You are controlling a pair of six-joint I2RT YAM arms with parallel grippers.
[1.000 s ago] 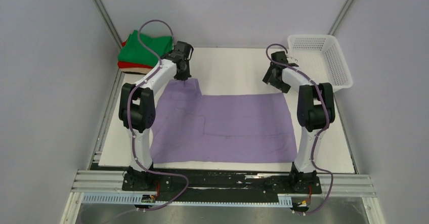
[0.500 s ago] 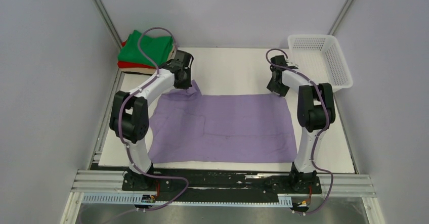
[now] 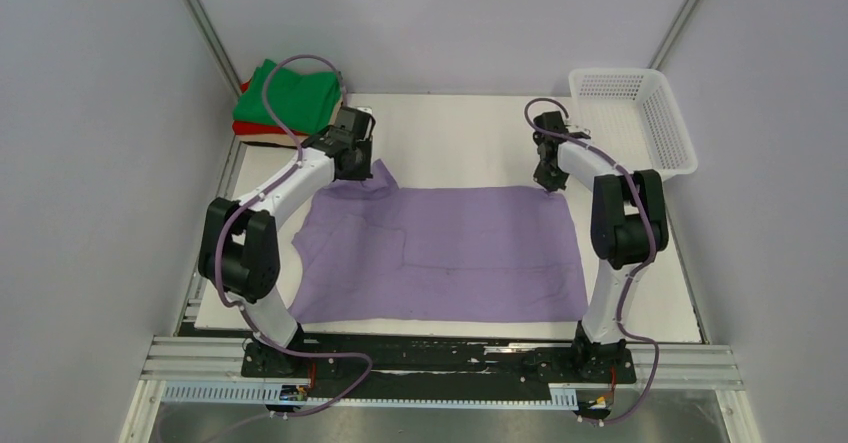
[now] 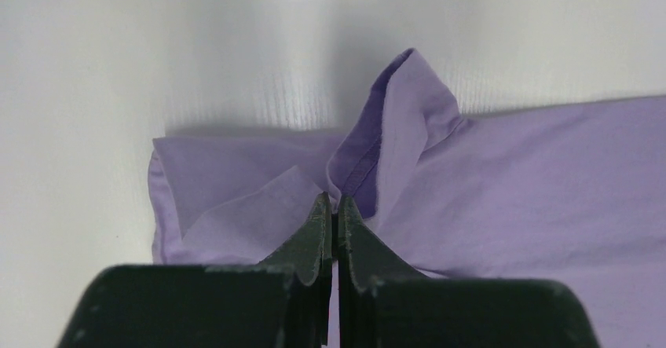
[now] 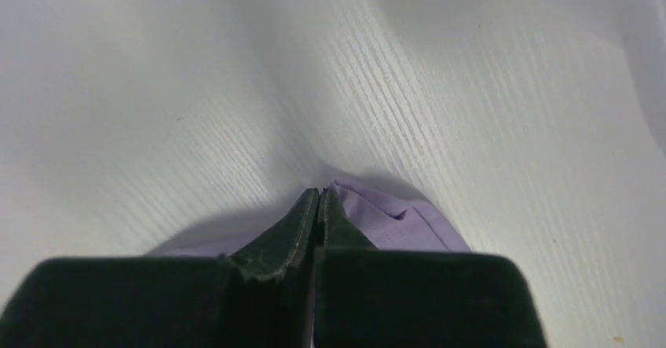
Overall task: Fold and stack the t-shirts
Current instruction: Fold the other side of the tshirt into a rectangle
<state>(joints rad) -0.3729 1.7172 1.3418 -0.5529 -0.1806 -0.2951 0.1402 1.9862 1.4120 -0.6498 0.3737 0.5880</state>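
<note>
While I watched, the left tool [image 4: 331, 204] was pinched shut on the far left corner of the purple t-shirt [image 3: 450, 248], which lay spread on the white surface [image 3: 460, 128]. The right tool [image 5: 317, 196] was shut on its far right corner.

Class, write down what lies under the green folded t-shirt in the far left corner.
Under the green t-shirt, a red t-shirt shows its edge, with a beige strip below it. The green one covers the rest, so their folds cannot be seen.
</note>
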